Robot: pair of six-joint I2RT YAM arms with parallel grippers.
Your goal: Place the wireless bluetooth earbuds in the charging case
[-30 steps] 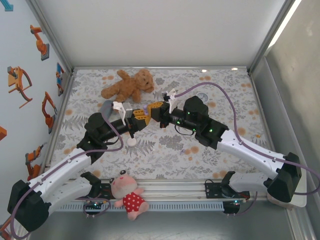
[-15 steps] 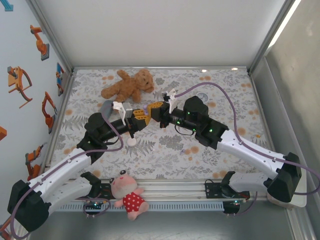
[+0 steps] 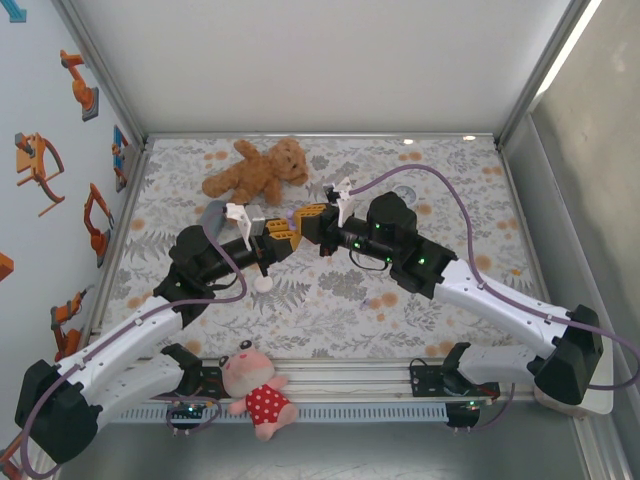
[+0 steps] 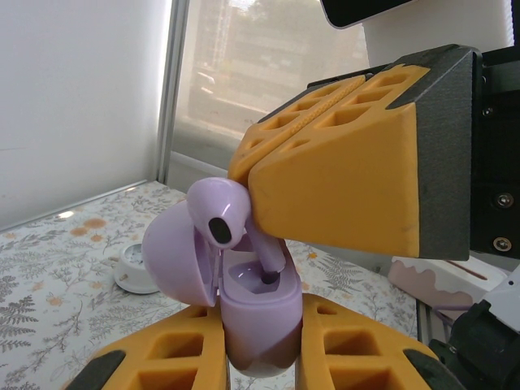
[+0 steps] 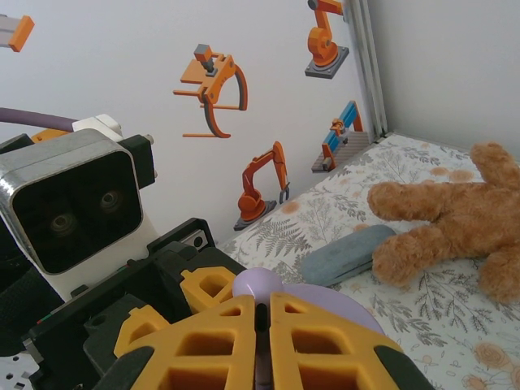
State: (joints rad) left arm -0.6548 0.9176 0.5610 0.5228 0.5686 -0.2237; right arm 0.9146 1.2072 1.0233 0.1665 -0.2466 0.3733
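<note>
A: Earbud position?
B: The purple earbud (image 4: pixel 218 213) sits centre-left in the left wrist view, with its stem down in the open purple charging case (image 4: pixel 256 313) and the lid (image 4: pixel 172 256) swung left.
A: Grippers?
B: From above, the right gripper (image 3: pixel 312 217) is pinched tight on the earbud. From below, the left gripper (image 3: pixel 281 232) is clamped on the charging case. They meet mid-frame in the top view, just below the teddy bear (image 3: pixel 256 170).

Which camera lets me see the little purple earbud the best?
The left wrist view: the purple earbud is big and sharp, its stem dipping into the open purple case. From the top external view it is only a tiny purple speck. In the right wrist view, orange fingers hide most of it.
</note>
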